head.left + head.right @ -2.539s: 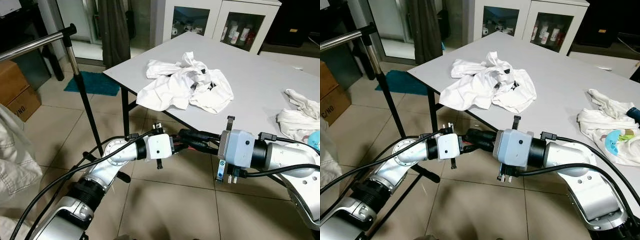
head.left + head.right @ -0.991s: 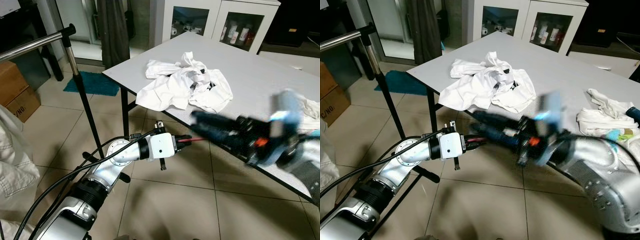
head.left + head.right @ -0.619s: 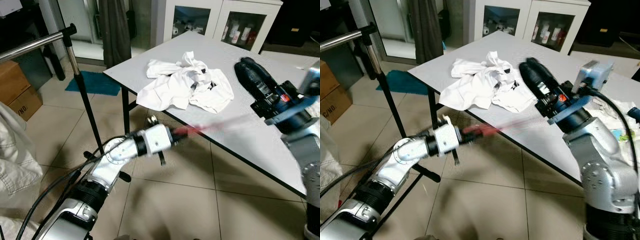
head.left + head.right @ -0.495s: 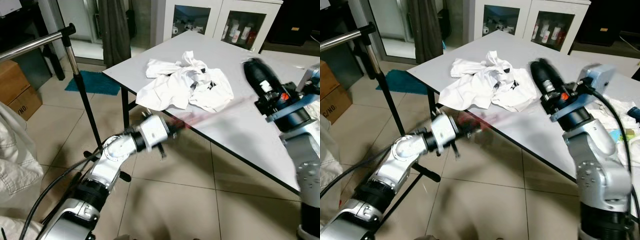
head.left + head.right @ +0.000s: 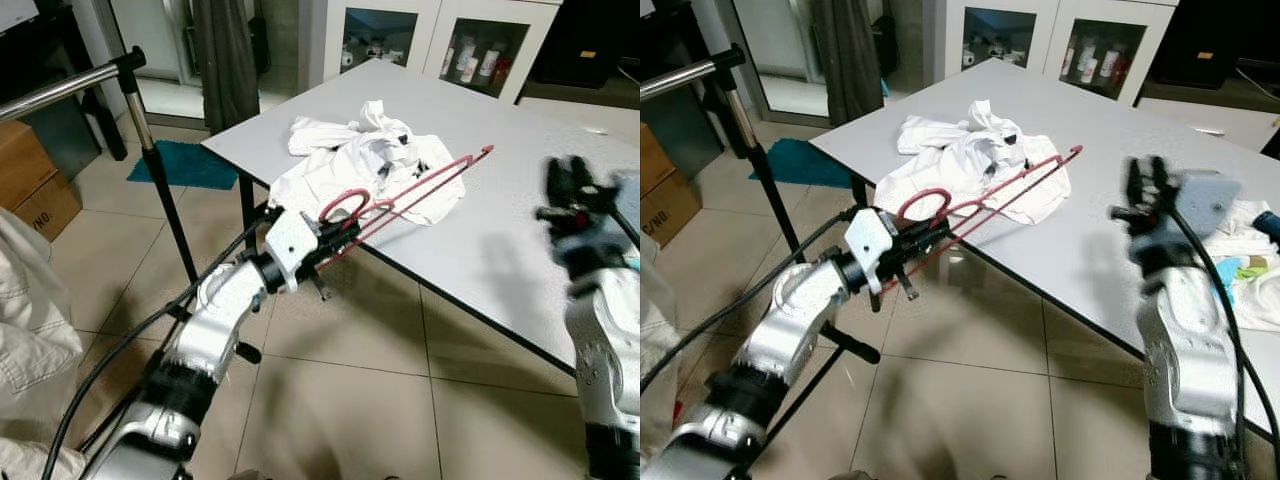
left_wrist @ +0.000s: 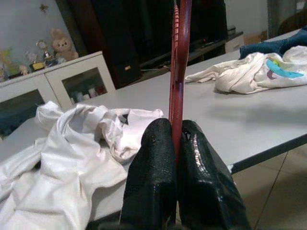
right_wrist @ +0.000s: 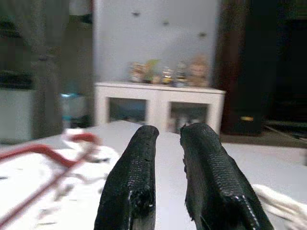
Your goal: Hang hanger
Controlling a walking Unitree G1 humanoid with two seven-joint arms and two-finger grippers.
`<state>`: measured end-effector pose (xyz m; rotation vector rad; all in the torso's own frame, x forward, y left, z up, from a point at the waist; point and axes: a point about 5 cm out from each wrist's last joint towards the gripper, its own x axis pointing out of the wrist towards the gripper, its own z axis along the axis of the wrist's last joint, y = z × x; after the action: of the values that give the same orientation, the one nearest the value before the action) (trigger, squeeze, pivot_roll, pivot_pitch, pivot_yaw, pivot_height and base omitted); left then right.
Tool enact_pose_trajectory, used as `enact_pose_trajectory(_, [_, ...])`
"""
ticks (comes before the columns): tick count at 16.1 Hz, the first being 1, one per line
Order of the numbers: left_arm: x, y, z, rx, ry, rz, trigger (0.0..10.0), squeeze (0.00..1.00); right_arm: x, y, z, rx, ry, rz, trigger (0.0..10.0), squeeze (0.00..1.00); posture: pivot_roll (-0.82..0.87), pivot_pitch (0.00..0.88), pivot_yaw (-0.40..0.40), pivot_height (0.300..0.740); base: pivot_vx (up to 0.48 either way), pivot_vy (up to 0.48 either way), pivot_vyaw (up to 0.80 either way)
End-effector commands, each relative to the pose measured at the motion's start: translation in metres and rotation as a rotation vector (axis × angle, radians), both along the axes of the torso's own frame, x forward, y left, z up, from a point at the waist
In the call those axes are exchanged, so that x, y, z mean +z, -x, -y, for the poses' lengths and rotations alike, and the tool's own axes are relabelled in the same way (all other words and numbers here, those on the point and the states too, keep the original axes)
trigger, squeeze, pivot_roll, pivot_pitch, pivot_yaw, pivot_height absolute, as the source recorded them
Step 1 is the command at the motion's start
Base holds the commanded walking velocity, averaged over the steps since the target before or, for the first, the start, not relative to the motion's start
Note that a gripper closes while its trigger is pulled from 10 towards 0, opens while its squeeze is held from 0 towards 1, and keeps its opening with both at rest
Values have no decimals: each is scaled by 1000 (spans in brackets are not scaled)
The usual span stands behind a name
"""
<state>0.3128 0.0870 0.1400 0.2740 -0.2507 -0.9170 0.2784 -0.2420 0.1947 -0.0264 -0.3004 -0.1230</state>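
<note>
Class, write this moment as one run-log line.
left gripper: shut on red hanger | right gripper: empty, raised over table | rail: bare

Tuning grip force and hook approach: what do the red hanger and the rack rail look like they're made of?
Red hanger: thin, stiff rods with a smooth red surface, likely coated wire or plastic; the left gripper pinches it flat without visible bending. Rack rail: a round tube with a shiny silver gleam, probably chromed or polished metal, with a black end cap.

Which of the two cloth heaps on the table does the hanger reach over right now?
The plain white heap near the table's left corner; the red hanger, clamped in the left gripper, extends across it.
</note>
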Motion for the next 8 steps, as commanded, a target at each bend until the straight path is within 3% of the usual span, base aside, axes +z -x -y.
enact_pose_trajectory(1, [2,0,-1,44,57,-19,10000,0,-4,3,0,-24,19,6,10000,0,0,0,-2,723,0,0,0])
enact_pose_trajectory(3, [3,0,-3,115,123,-35,10000,0,-5,6,-14,21,36,16,10000,0,-2,0,0,723,0,0,0])
enact_pose_trajectory(4, [4,-1,-7,193,179,-52,10000,0,-8,9,-30,67,36,17,10000,0,0,0,-3,723,0,0,0])
enact_pose_trajectory(8, [6,5,-6,233,201,-44,10000,0,-24,15,-54,109,6,-18,10000,0,12,0,-16,723,0,0,0])
